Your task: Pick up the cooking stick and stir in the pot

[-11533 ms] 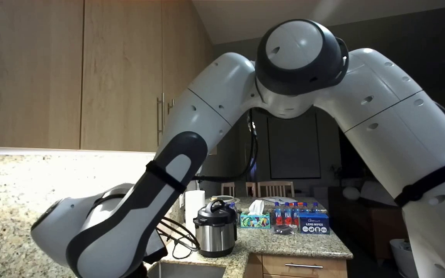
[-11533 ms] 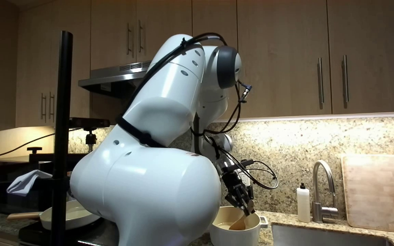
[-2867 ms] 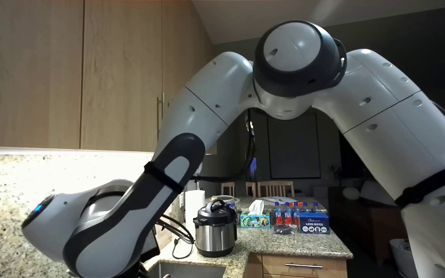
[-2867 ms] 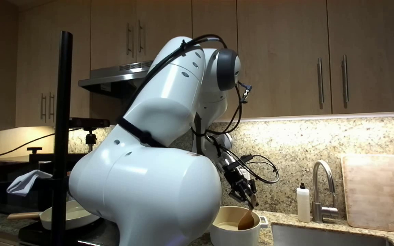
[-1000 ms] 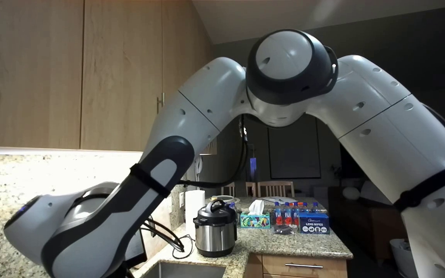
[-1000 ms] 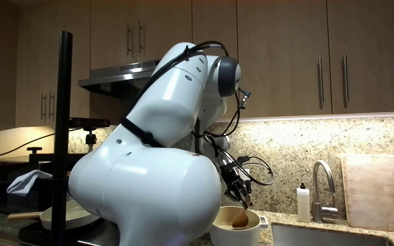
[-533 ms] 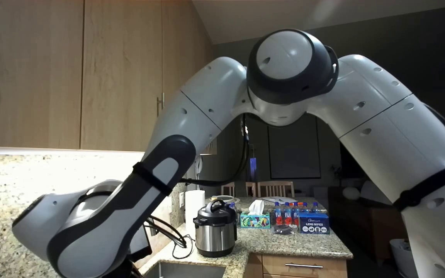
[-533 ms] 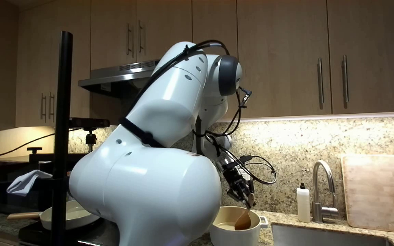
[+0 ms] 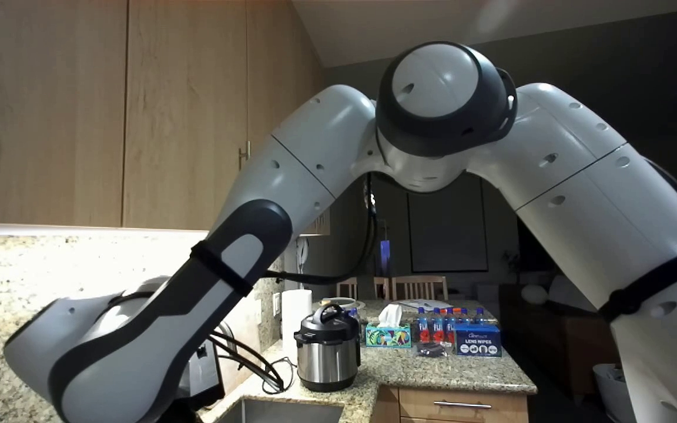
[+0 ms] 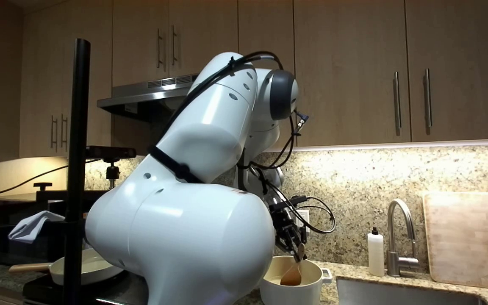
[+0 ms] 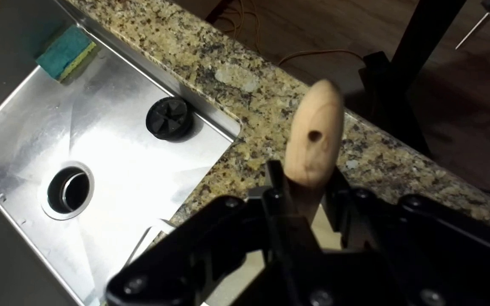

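Note:
A white pot (image 10: pixel 291 295) with a cream inside stands on the counter beside the sink. The wooden cooking stick (image 10: pixel 291 277) leans inside it, its broad end down in the pot. Just above the pot's rim, my gripper (image 10: pixel 300 255) is shut on the stick's upper part. In the wrist view the gripper (image 11: pixel 306 180) has the wooden handle of the cooking stick (image 11: pixel 314 114) pinched between its fingers, and the holed handle end sticks out beyond them. Part of the pot's pale inside (image 11: pixel 249 272) shows beneath the fingers.
Right of the pot lies the steel sink (image 10: pixel 405 292), with a faucet (image 10: pixel 396 254) and soap bottle (image 10: pixel 375 252) behind it. A sponge (image 11: pixel 64 53) and black stopper (image 11: pixel 169 118) lie in the sink. A cutting board (image 10: pixel 470 237) leans on the backsplash. A pressure cooker (image 9: pixel 328 352) stands farther along.
In an exterior view, the stick and gripper shifted slightly right, then swung back left within the pot over the last second. The grip stays on the stick; the pot has not moved.

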You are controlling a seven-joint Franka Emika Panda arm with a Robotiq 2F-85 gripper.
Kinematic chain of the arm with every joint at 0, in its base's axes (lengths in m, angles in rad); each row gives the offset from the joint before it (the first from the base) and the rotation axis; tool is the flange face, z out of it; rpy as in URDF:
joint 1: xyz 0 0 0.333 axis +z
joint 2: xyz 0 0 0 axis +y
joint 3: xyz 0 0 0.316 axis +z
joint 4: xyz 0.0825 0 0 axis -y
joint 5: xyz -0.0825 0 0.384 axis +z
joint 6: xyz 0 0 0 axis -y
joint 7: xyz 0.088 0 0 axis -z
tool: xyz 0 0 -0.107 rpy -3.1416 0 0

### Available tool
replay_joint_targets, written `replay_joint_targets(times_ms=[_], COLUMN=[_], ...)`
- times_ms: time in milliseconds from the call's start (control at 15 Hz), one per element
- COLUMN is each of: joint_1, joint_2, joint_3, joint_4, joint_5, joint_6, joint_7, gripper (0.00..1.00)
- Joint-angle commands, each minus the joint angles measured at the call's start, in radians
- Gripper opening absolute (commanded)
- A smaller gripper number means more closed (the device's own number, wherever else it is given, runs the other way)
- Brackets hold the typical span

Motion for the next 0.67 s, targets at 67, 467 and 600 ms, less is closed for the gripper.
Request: replay_joint_targets(times_ms=[67, 467, 600], joint_1=[0.006, -0.001, -0.007], joint_2=[0.048, 0.051, 0.036], joint_3=[-0.005, -0.023, -0.031], joint_4=[0.051, 0.056, 0.038], joint_5=[0.045, 0.015, 0.003], joint_6=[-0.024, 0.001, 0.002], joint_7=[0.013, -0.005, -0.014], gripper=[0.09, 0.09, 0.09])
